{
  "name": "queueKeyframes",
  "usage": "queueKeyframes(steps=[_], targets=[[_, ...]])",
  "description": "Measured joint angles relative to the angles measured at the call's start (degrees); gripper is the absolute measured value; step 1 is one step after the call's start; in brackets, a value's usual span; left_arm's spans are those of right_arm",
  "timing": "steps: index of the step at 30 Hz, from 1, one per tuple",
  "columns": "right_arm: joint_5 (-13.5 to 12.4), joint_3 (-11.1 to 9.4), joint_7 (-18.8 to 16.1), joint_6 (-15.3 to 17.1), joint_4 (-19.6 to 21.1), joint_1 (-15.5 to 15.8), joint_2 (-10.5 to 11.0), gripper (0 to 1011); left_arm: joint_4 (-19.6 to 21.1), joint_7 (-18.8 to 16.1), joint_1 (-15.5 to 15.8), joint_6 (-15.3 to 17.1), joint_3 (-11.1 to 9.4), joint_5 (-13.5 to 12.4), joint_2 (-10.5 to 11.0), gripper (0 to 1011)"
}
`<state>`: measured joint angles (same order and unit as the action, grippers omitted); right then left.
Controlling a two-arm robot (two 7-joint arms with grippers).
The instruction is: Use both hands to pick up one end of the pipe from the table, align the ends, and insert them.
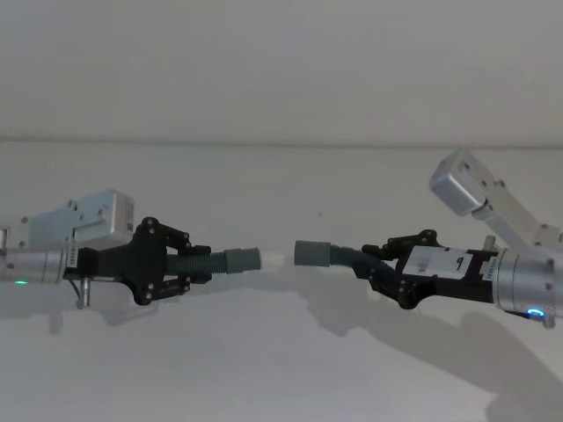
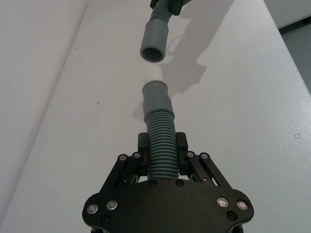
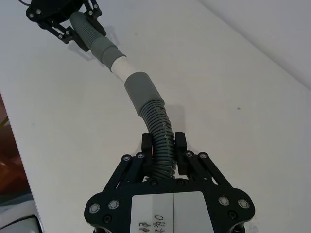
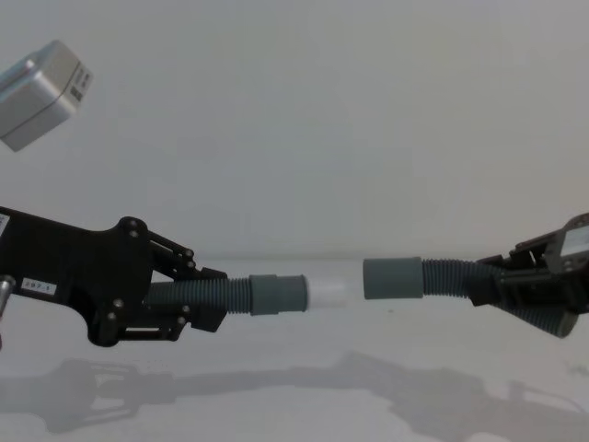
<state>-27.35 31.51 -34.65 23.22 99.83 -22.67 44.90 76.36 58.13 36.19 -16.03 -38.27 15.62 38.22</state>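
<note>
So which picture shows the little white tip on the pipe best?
The chest view: the white tip shows side-on, short of the other collar. The head view shows it fainter, and the left wrist view shows it foreshortened, the right one as a white length between the collars.

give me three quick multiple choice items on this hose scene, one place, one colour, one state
1. Where is the dark grey ribbed hose piece with the white tip?
A. in the left hand
B. lying on the white table
C. in the right hand

2. What colour is that tip?
A. green
B. white
C. black

3. How do the two smooth grey collars stand?
A. joined
B. facing, gap between
C. one dropped

A: the left hand's fingers clamp its ribs.
B: it shows white in the chest view.
B: the right hand holds the other collar just apart.
</note>
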Motion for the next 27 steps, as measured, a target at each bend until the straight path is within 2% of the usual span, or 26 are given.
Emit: queueKeyframes(steps=[27], targets=[[-0.49,2.82,-1.05,2.18,-2.04,-3.58,-1.15,266,0.11,0.10,-0.01,-0.13,0.00,0.01,0.12,320]])
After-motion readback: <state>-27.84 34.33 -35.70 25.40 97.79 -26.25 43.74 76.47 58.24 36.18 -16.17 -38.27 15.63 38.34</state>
